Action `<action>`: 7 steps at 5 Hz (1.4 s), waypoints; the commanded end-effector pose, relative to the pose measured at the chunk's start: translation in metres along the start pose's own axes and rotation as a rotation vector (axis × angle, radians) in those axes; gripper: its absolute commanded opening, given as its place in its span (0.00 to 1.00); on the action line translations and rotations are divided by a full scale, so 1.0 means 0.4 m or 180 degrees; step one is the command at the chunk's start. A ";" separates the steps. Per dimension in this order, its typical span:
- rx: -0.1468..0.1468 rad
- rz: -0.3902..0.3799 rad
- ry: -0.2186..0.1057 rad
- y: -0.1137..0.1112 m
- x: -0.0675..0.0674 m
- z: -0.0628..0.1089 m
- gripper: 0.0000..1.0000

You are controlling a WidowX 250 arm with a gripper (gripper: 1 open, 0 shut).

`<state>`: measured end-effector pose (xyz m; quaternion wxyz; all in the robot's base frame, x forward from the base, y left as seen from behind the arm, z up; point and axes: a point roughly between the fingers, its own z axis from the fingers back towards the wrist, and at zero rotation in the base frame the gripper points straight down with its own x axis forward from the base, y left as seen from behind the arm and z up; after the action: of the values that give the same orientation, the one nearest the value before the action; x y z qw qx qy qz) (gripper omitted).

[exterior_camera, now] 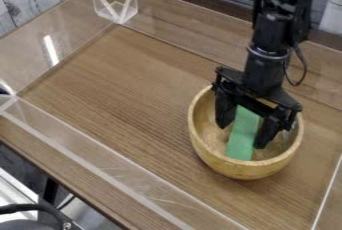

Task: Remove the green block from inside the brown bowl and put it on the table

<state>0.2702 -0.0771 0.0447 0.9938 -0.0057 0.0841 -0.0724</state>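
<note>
Inside the bowl (247,137) at right, the wide-open pincer (258,120) straddles the block (246,134), which looks light and rigid, best pinched across its narrow sides.

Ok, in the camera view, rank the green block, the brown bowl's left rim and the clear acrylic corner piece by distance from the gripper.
1. green block, between the open gripper's fingers.
2. brown bowl left rim, just left.
3. acrylic corner piece, far upper left.
</note>
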 end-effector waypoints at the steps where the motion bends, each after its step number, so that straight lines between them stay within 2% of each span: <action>1: -0.0025 -0.0027 -0.0228 -0.012 0.028 0.040 0.00; 2: -0.0054 -0.0024 -0.0293 -0.013 0.025 0.061 0.00; 3: -0.0080 -0.0034 -0.0374 -0.016 0.015 0.092 1.00; 4: -0.0093 -0.0011 -0.0410 -0.016 0.018 0.098 0.00; 5: -0.0109 -0.0012 -0.0413 -0.021 0.016 0.100 0.00; 6: -0.0123 -0.0019 -0.0433 -0.019 0.011 0.116 1.00; 7: -0.0134 -0.0022 -0.0439 -0.018 0.009 0.126 1.00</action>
<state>0.2684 -0.0807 0.0678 0.9951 -0.0215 0.0658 -0.0709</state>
